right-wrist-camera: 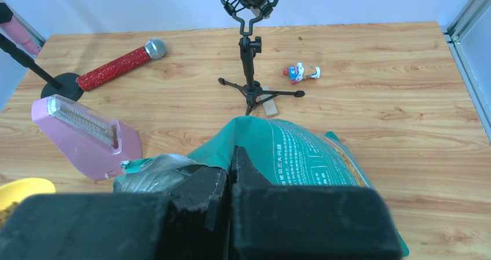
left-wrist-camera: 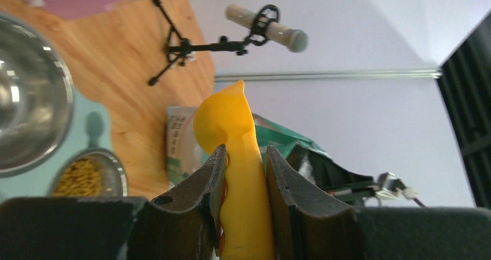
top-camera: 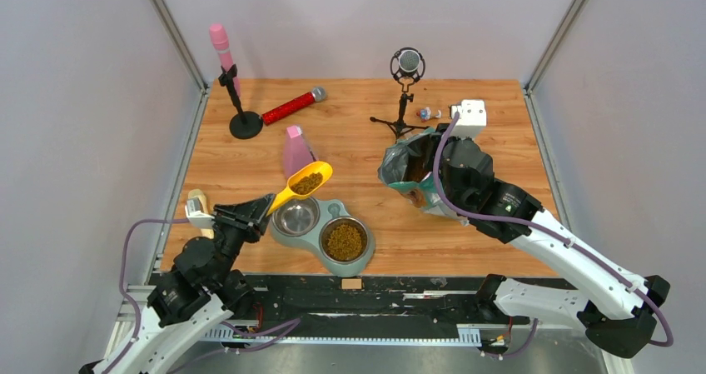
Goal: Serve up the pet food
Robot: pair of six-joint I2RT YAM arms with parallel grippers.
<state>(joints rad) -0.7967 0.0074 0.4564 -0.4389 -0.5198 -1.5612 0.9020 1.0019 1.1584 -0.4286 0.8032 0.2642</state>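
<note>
My left gripper (top-camera: 268,205) is shut on the handle of a yellow scoop (top-camera: 306,181) heaped with pet food, held above the table just behind the teal double feeder (top-camera: 320,242). The feeder's left steel bowl (top-camera: 295,216) is empty; its right bowl holds pet food (top-camera: 345,241). In the left wrist view my fingers clamp the scoop's handle (left-wrist-camera: 243,173). My right gripper (right-wrist-camera: 230,161) is shut on the rim of the teal-and-silver bag (right-wrist-camera: 301,156), which stands open at centre right (top-camera: 400,170).
A pink microphone on a stand (top-camera: 223,53), a red microphone (top-camera: 291,106), a black microphone on a tripod (top-camera: 406,66), a small toy figure (top-camera: 429,113) and a pink wedge-shaped box (top-camera: 297,151) stand at the back. Metal frame rails bound both sides.
</note>
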